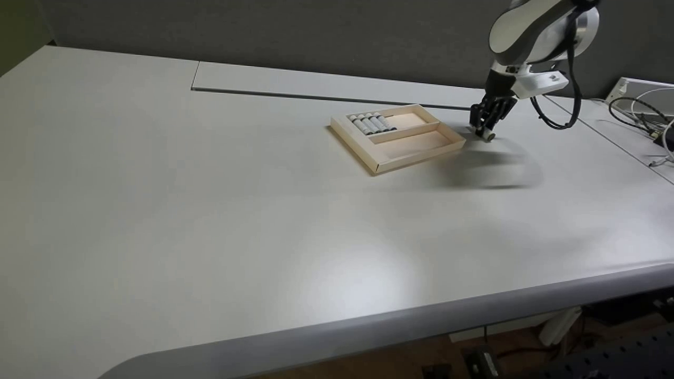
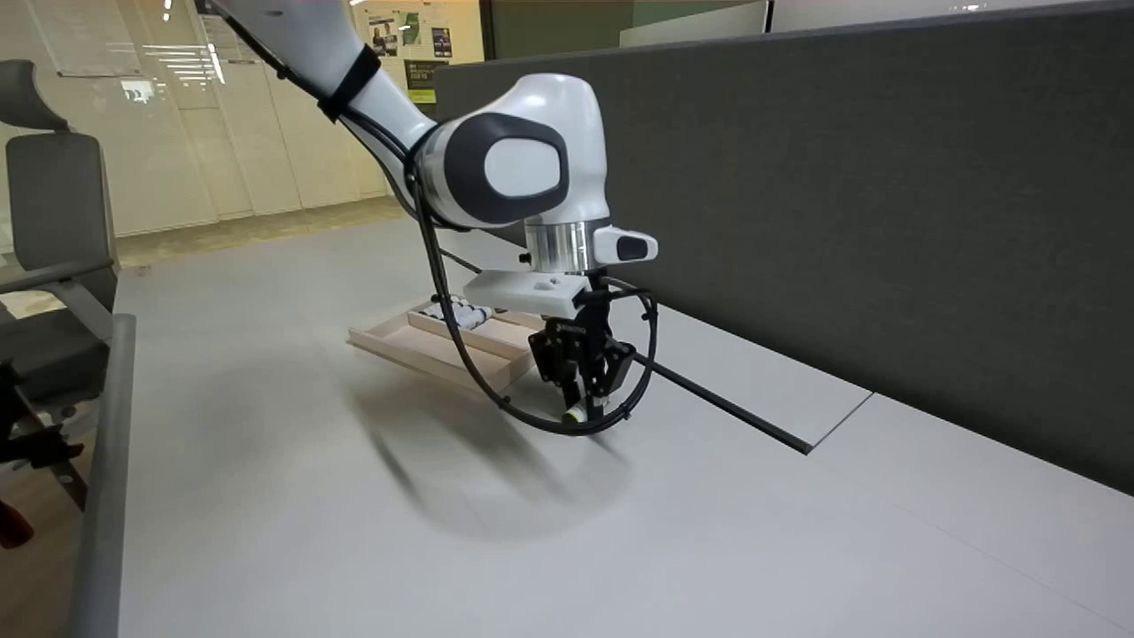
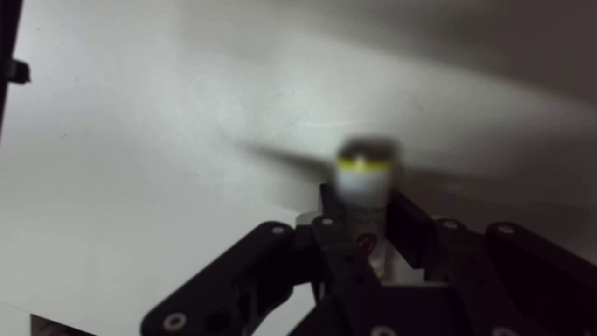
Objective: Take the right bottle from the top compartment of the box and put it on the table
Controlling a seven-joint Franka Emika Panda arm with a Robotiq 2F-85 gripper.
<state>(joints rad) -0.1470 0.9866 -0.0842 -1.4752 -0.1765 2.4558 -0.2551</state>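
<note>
The box (image 1: 354, 145) is a shallow pale wooden tray on the off-white table (image 1: 210, 210), also seen in an exterior view (image 2: 416, 356). Its narrow top compartment (image 1: 409, 121) holds several small white bottles (image 1: 372, 123) side by side at one end. My gripper (image 1: 481, 129) is beyond the box's open-floored end, low over the table, and shut on the right bottle (image 1: 489, 136). The bottle also shows in an exterior view (image 2: 576, 414). In the wrist view the bottle (image 3: 364, 184), white with a yellow band and dark end, lies between the fingers (image 3: 363, 205). I cannot tell whether it touches the table.
A dark partition (image 1: 316, 47) stands along the table's back edge. A long grey seam (image 1: 316, 98) runs before it. Cables and a white power box (image 1: 632, 97) lie at the far right. A cable loop (image 2: 496, 399) hangs from the arm near the gripper.
</note>
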